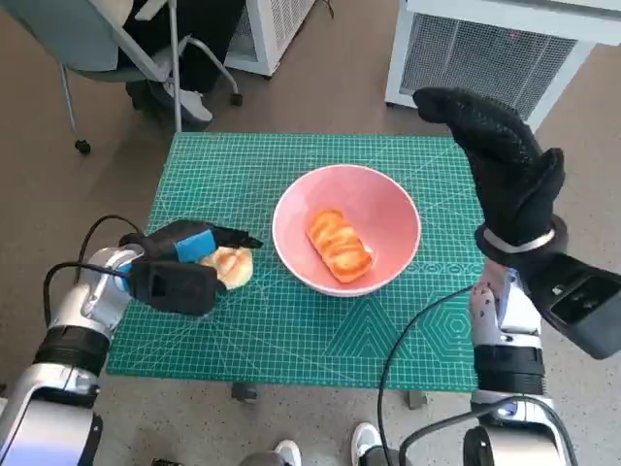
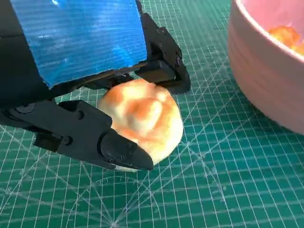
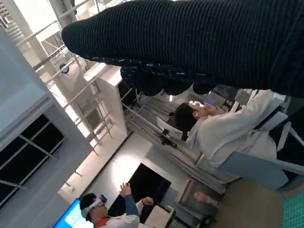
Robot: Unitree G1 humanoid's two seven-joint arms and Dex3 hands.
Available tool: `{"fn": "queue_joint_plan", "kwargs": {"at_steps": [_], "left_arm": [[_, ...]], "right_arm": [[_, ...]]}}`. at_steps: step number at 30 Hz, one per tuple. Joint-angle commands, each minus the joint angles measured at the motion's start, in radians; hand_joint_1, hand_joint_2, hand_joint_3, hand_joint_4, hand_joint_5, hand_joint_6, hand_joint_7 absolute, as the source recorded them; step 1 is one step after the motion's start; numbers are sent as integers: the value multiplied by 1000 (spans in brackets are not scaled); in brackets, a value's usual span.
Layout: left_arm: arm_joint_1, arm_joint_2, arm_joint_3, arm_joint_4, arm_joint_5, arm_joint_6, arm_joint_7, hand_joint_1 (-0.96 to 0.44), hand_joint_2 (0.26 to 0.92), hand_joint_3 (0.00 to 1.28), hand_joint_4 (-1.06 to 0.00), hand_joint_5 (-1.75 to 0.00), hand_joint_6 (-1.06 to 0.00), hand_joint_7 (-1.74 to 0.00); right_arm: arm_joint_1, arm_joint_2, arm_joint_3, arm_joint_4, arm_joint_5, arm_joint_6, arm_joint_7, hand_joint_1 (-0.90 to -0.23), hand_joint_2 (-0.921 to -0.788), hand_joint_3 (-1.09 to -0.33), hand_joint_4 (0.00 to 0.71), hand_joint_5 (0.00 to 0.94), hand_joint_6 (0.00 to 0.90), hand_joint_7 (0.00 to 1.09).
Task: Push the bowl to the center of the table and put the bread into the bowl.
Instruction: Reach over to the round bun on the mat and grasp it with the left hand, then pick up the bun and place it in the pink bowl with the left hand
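Bread sits in two places: one orange roll inside the round pink bowl mid-table, one pale round bun pinched by the black left hand. The gloved right hand hangs spread, holding nothing.

pink bowl mid-mat holds a glazed bread; pale bun just beside it

Head view light: bright and even; soft shadows under the pink bowl and the left hand.
Head view edges: wide-angle bending toward the corners.
Left wrist view: sharp on the bread roll; slight sheen on the blue tape.
Right wrist view: glove dark against glaring windows; background people soft.
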Motion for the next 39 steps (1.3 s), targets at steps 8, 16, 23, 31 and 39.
{"fn": "queue_joint_plan", "kwargs": {"at_steps": [8,16,23,31,39], "left_arm": [[-38,52,-18,5,35,-22,9,-1,920,79,-681,-1155,-608,-1198],[-92,93,44,-72,-19,-13,-32,-1,921,84,-634,-1260,-646,-1110],[-133,84,118,-191,-100,-3,-44,0,920,88,-607,-1307,-668,-1070],[-187,20,141,-311,-153,-2,-39,0,920,93,-607,-1197,-649,-1198],[-251,-55,88,-304,-117,-70,-36,-1,920,101,-623,-1157,-615,-1256]], "right_arm": [[37,-1,-1,-26,-6,28,-13,-594,-921,-815,204,54,-1,719],[40,5,0,-31,0,29,-13,-595,-921,-813,200,62,-1,720],[36,9,-1,-25,9,33,-7,-593,-921,-813,196,70,-1,720],[29,10,-2,-14,2,30,-8,-592,-921,-808,193,80,-1,720],[29,11,0,-8,-9,17,-11,-592,-921,-802,192,92,-1,722]]}}
